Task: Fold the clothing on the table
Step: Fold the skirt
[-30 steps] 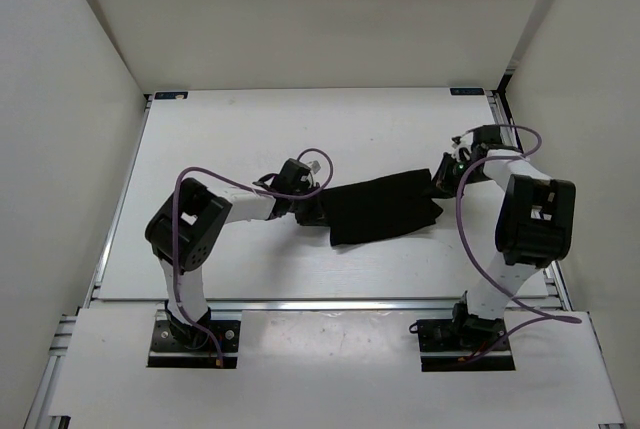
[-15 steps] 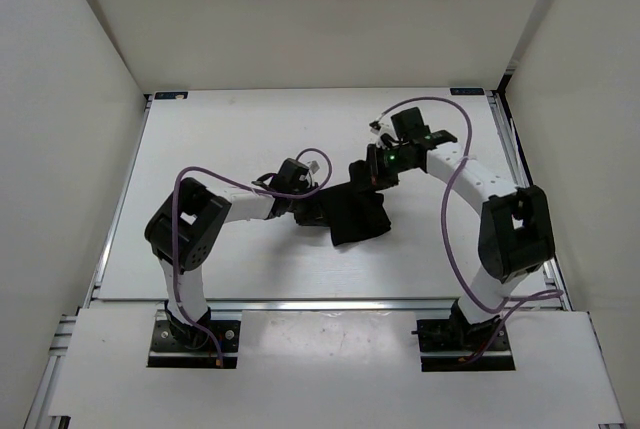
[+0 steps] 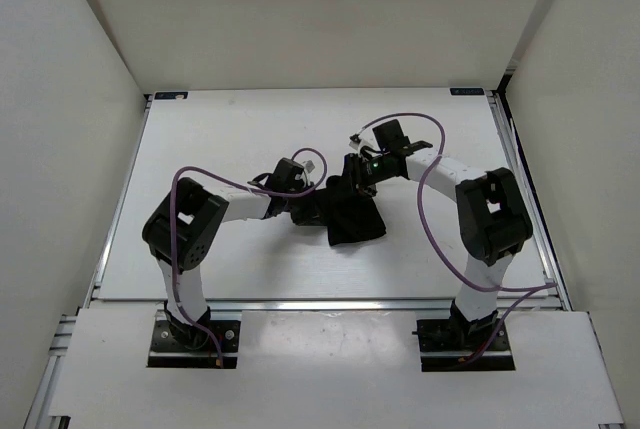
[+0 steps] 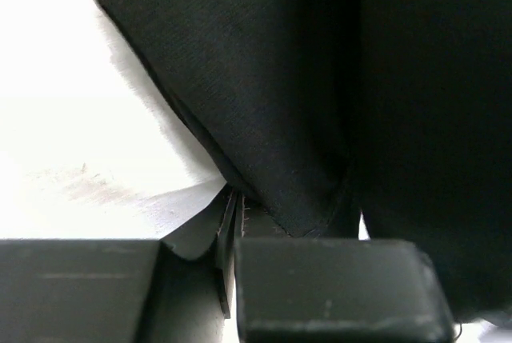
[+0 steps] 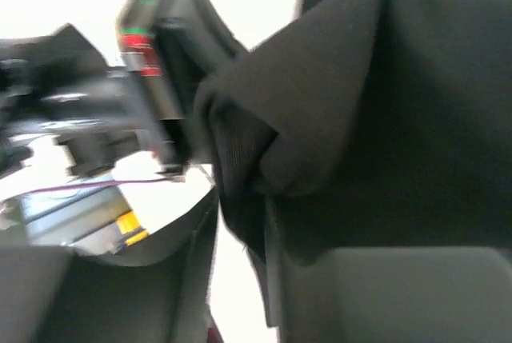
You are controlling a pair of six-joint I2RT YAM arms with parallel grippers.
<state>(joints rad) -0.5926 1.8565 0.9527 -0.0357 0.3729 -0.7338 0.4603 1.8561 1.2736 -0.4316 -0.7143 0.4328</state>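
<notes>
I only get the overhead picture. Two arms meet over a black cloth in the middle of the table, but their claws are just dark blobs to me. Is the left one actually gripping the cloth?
Observer: Yes. The left wrist camera shows the left gripper shut on an edge of the cloth, closed almost tight.
Visitor: And the right one?
Observer: In its own wrist view the right gripper has its jaws apart, with a bunched fold of cloth between them. That picture is too blurred to tell whether they touch it.
</notes>
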